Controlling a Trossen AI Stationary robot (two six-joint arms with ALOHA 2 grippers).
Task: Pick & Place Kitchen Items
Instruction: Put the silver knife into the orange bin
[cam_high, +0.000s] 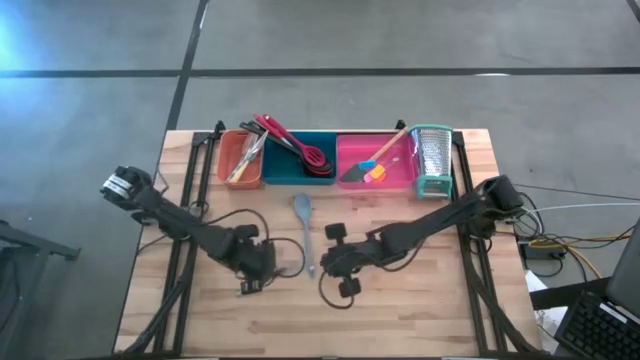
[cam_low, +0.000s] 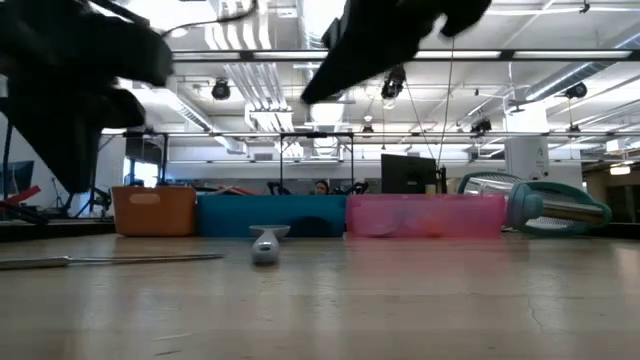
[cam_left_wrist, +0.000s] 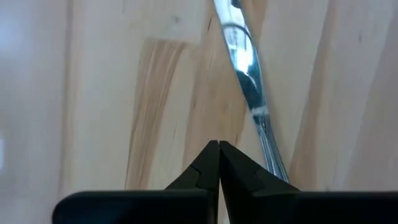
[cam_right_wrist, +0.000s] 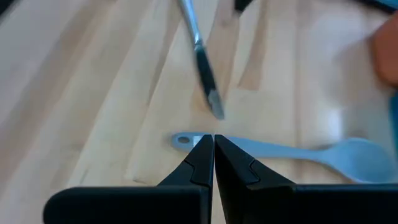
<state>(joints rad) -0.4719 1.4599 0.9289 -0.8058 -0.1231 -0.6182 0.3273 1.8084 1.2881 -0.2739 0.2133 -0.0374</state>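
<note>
A grey-blue spoon (cam_high: 305, 232) lies flat on the wooden table in front of the teal tray, its bowl toward the trays; the right wrist view shows its holed handle end (cam_right_wrist: 181, 140). A slim metal utensil (cam_left_wrist: 249, 81) with a dark section (cam_right_wrist: 204, 68) lies flat beside it. My left gripper (cam_left_wrist: 219, 144) hangs shut above the table next to that metal utensil. My right gripper (cam_right_wrist: 213, 137) hangs shut over the spoon's handle end. In the low view both arms stand clear above the tabletop.
Along the far edge stand an orange tray (cam_high: 238, 175), a teal tray (cam_high: 288, 176) and a pink tray (cam_high: 392, 182), each holding utensils. A metal grater (cam_high: 432, 158) with teal trim lies at the far right. Bare wood stretches toward the near edge.
</note>
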